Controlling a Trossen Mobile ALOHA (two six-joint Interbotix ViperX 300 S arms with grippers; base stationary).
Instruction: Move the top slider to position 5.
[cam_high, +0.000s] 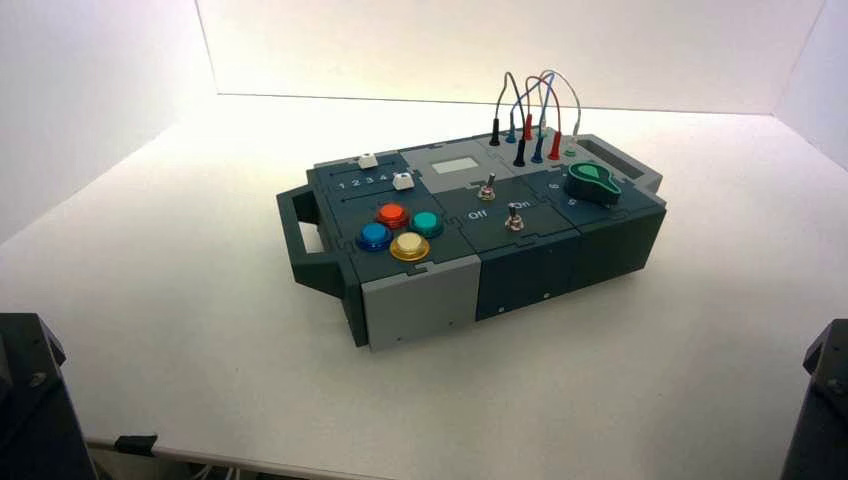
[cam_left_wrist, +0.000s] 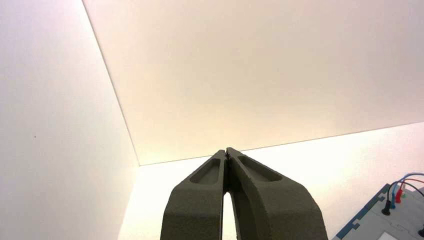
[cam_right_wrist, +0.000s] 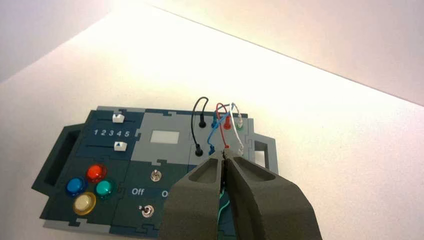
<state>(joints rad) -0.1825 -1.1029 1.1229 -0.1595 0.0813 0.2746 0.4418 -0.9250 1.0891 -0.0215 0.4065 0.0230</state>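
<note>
Right wrist view alone shows numerals 1–5 beside top slider, well beyond right gripper, fingers together; left gripper likewise closed, parked apart.

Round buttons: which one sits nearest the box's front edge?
The yellow button, lowest of the four-button cluster by the grey front panel; blue, red and green sit farther back.

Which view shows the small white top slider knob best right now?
The right wrist view: the small white top slider knob sits unobstructed above the numerals, roughly over 3. The high view shows it smaller, at the box's far left edge. The left wrist view misses it.
</note>
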